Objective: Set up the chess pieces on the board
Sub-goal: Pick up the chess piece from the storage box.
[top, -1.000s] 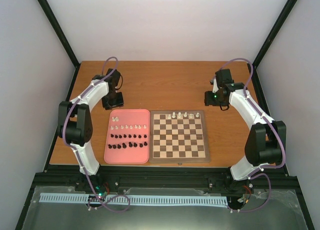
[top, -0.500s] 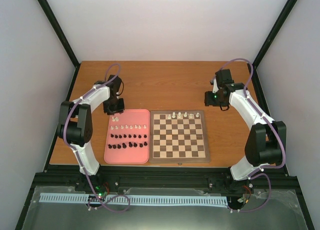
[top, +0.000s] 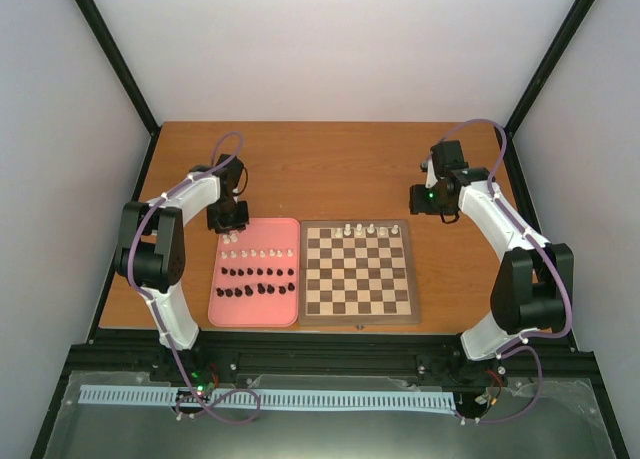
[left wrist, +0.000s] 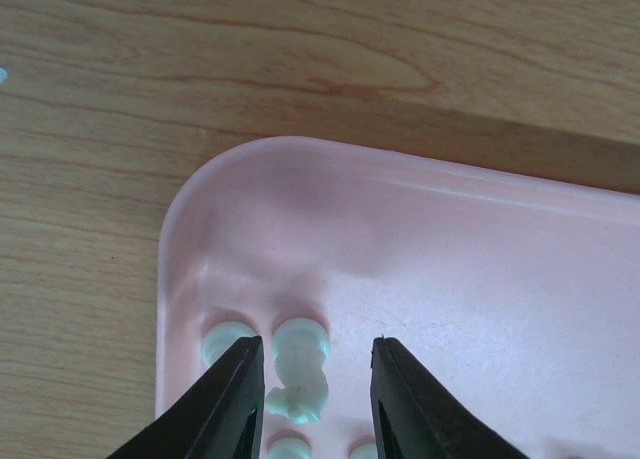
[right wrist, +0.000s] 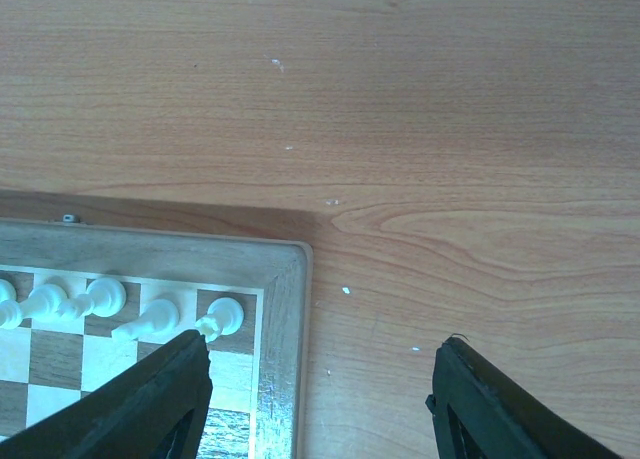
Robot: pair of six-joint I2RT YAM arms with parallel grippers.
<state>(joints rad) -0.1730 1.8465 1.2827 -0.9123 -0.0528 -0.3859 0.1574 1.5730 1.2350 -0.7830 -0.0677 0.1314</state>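
My left claw (left wrist: 315,347) stood released. Its two dark fingers (left wrist: 232,409) were apart and pointed down into the pink tray (left wrist: 450,269), with one white piece (left wrist: 297,367) between them. The left finger was just beside this piece, and I could not tell if it touched it; on the other side a strip of pink floor showed between piece and finger. A second white piece (left wrist: 225,339) stood just outside the left finger, near the rounded tray wall. This was the far corner of the tray, on the side away from the board (top: 360,279). The tray itself lay against the left edge of the board, on the wooden table (top: 330,169). In the tray, nearer to me than that corner, there was a row of white pawns (top: 260,252), and after it two rows of black pieces (top: 257,281). My right claw (right wrist: 322,347) was also released, with the fingers wide apart and nothing between them. It hung over the far right corner of the board, one finger above the board and the other above the bare table beyond its right edge. On the far row of the board some white pieces (right wrist: 150,319) stood, and the last of them (right wrist: 225,314) was on the corner square.
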